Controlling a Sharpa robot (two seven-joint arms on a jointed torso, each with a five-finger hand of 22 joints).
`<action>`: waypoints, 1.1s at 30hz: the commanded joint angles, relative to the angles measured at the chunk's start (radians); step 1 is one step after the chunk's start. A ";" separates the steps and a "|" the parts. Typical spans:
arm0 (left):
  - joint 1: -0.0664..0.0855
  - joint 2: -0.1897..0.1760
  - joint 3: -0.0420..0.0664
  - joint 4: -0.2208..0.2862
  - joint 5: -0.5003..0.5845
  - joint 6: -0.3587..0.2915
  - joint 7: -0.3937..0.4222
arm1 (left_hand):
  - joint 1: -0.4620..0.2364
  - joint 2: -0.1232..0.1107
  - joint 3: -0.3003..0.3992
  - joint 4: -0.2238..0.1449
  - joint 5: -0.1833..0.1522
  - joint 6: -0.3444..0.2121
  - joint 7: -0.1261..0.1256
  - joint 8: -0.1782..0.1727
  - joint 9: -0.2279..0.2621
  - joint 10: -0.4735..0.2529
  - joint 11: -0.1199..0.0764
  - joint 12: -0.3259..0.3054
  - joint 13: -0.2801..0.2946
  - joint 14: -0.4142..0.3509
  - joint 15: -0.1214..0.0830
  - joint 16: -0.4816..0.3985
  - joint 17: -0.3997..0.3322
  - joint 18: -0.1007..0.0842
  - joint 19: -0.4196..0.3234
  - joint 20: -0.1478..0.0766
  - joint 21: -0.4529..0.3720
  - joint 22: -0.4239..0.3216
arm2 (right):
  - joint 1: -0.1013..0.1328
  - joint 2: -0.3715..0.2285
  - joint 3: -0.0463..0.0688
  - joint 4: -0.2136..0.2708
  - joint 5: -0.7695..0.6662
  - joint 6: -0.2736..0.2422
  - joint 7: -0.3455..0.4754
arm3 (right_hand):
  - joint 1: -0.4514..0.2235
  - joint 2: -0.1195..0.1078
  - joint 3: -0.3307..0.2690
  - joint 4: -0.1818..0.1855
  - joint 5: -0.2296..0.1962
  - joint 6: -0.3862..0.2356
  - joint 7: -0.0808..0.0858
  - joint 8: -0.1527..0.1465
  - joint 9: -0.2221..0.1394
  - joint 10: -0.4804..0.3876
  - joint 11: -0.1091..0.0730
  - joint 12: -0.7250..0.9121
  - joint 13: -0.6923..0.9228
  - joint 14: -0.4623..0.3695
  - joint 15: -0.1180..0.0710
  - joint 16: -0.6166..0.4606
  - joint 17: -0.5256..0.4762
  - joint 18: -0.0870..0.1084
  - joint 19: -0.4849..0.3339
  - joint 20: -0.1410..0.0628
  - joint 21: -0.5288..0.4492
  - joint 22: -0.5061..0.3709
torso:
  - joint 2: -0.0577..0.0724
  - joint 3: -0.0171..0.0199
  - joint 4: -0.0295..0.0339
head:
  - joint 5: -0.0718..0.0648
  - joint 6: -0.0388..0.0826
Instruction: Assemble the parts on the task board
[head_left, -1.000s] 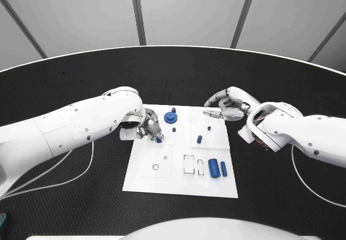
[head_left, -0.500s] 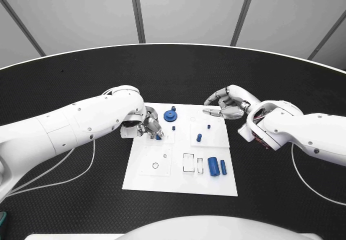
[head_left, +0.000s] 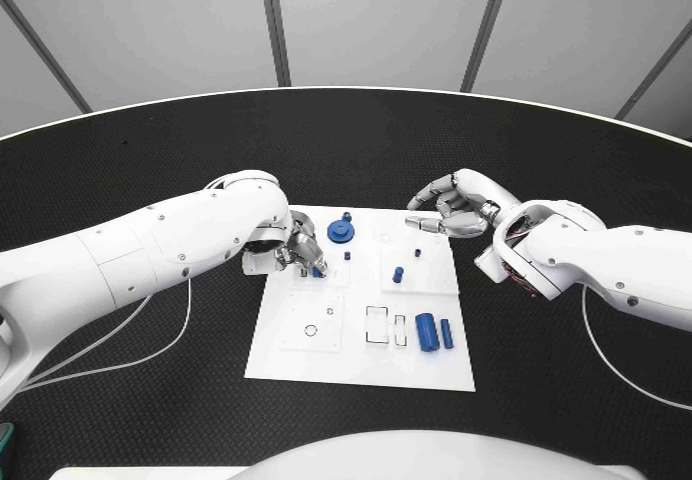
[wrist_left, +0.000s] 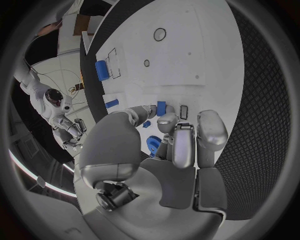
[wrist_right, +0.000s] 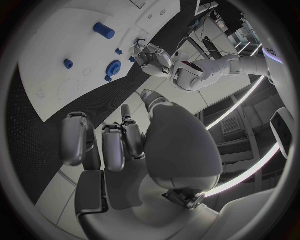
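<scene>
Over at the far-left section of the task board (head_left: 361, 372) now, with the left hand (head_left: 293, 254) tipped down low above the white surface. Pinching a small blue part (wrist_left: 153, 145) between thumb and fingertips (wrist_left: 183, 145), the rest of the hand curled close round it. Held low like that, probably, to line the piece up with a seat in that section; cannot tell which hole.

Just beside the pinch: a short blue peg (head_left: 348, 257) standing upright, and past it, at the board's far edge, a blue gear-like wheel (head_left: 342, 235), apparently on its post.

Across on the far-right corner, hovering with the right hand (head_left: 450, 214). Fingers curled in, nothing visible inside them. Parked off the work, by the look of it, leaving room for the other side.

Mid-board: another blue peg (head_left: 397, 274) and a tiny blue stud (head_left: 418, 254), well apart from both hands.

Nearer the robot: a thick blue cylinder (head_left: 427, 332) lying flat with a slim blue bar (head_left: 447, 337) just beside it, next to two bare rectangular slots (head_left: 378, 327). Waiting their turn, most likely. Plenty left to do.
</scene>
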 joint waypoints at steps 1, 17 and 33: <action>-0.001 0.002 0.000 -0.002 0.000 0.000 0.001 | 0.003 0.006 0.126 -0.121 0.004 0.000 -0.005 0.003 0.002 -0.001 -0.004 0.004 0.001 0.062 0.003 -0.003 0.105 -0.012 -0.002 0.004 -0.006 -0.001 | 0.000 0.000 0.000 0.000 0.000 0.000 0.000 | 0.007 -0.001 0.004 -0.001 0.007 0.000 -0.001 0.006 -0.002 0.004 -0.001 0.003 0.091 0.073 -0.010 -0.007 0.123 0.009 0.002 -0.007 -0.005 0.022 | 0.000 0.0007 -0.0004 | 0.000 0.000; -0.010 0.016 0.000 -0.019 0.000 -0.037 0.001 | 0.003 0.006 0.126 -0.121 0.003 -0.001 -0.005 0.003 0.002 0.000 -0.004 0.005 0.002 0.062 0.003 -0.003 0.105 -0.012 -0.003 0.004 -0.007 -0.002 | 0.000 -0.001 0.000 0.002 0.000 -0.002 0.001 | 0.007 -0.001 0.004 -0.001 0.007 0.000 -0.001 0.006 -0.002 0.004 -0.001 0.003 0.091 0.073 -0.010 -0.007 0.123 0.009 0.002 -0.007 -0.005 0.022 | 0.000 0.0006 0.0009 | -0.004 0.002; -0.010 0.021 0.000 -0.025 0.000 -0.086 0.001 | 0.002 0.007 0.127 -0.119 0.001 -0.001 -0.005 0.003 0.002 0.000 -0.004 0.006 0.003 0.062 0.004 -0.003 0.105 -0.012 -0.003 0.004 -0.007 -0.002 | 0.000 0.001 0.000 0.000 0.000 -0.002 0.003 | 0.007 -0.001 0.004 -0.001 0.007 0.000 -0.001 0.006 -0.002 0.004 -0.001 0.003 0.091 0.073 -0.010 -0.007 0.123 0.009 0.002 -0.007 -0.005 0.022 | 0.001 -0.0008 0.0008 | -0.004 0.001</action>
